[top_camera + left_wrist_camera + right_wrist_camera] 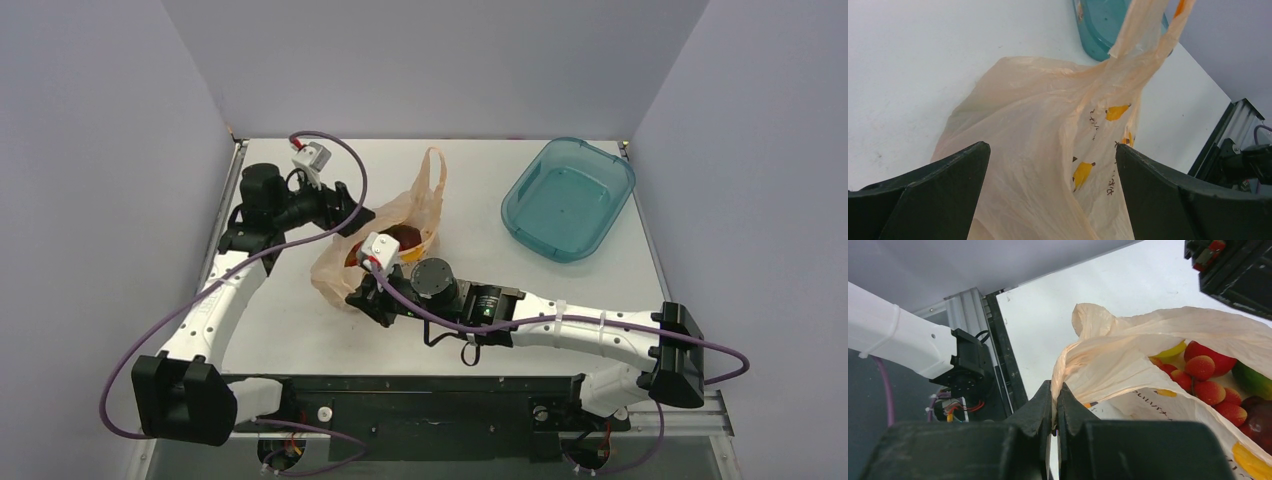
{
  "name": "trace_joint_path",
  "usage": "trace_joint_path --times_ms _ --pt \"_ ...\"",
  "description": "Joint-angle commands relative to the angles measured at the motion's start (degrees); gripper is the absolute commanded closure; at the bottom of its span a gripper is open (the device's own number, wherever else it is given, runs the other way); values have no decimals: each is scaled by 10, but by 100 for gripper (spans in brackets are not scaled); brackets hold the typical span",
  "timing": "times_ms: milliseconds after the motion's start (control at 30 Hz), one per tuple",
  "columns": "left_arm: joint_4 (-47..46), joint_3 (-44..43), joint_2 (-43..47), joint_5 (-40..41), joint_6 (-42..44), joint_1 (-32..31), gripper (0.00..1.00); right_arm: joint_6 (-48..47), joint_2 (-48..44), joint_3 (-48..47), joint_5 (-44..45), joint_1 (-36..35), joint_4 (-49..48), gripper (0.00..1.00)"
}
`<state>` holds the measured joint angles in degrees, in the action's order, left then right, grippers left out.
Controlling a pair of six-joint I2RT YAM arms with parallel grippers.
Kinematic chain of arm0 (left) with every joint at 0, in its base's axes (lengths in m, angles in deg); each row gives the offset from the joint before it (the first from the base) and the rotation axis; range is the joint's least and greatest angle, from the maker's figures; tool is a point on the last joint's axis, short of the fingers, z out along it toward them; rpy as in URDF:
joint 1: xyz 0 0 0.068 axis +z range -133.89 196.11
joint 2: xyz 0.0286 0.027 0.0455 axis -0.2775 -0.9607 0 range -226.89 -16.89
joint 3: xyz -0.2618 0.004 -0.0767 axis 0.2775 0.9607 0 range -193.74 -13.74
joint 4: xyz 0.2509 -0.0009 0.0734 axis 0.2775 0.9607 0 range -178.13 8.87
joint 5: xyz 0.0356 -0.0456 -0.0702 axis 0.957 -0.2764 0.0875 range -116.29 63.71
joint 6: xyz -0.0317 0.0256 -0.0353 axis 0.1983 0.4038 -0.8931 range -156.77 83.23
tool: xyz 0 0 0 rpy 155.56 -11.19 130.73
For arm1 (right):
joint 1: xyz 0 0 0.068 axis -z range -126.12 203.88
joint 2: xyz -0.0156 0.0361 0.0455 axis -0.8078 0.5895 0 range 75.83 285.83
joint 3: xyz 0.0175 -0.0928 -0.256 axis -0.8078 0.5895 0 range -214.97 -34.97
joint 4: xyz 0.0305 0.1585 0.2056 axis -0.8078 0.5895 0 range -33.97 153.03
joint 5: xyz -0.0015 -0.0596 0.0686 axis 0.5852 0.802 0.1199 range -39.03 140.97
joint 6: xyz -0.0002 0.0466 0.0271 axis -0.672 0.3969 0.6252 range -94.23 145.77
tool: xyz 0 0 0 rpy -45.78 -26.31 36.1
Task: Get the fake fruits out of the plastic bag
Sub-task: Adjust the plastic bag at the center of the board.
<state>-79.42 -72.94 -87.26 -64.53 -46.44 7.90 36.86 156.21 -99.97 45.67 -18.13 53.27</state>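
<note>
The pale-orange plastic bag [390,222] lies left of the table's middle, one loop handle [433,170] stretched toward the back. My right gripper [1054,390] is shut on the bag's near rim and holds the mouth open; in the top view it [362,290] is at the bag's near edge. Inside show a red berry cluster [1205,377], a red fruit [1217,358], a green one [1254,381] and a dark maroon one [1260,416]. My left gripper [1052,146] is open, its fingers [938,195] astride the bag's far-left side [1038,130], not pinching it; it also shows in the top view [352,214].
A teal translucent tub [568,197] stands at the back right, with nothing in it; its end shows in the left wrist view [1103,25]. The black rail [430,395] runs along the near edge. Walls close the table on three sides.
</note>
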Motion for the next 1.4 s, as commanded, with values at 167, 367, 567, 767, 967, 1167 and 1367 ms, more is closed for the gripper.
trace_joint_path --times_ms 167,367,567,767,967,1167,1367 --pt "47 -40 -25 -47 74 -40 3 -11 -23 -6 43 1 -25 100" --pt "87 -47 -31 34 116 -66 19 -3 -38 4 39 2 -39 100" --pt "86 -47 -30 74 118 -75 66 6 -45 22 34 -2 -53 97" --pt "69 -48 -30 68 101 -75 100 -33 -18 5 43 -38 -17 97" --pt "42 -41 -27 48 59 -75 100 -105 81 -55 236 -122 99 95" --pt "30 -38 -22 35 50 -73 100 -94 103 -64 239 -135 104 68" --pt "8 -21 9 48 50 -73 100 -29 -21 32 216 -123 -9 36"
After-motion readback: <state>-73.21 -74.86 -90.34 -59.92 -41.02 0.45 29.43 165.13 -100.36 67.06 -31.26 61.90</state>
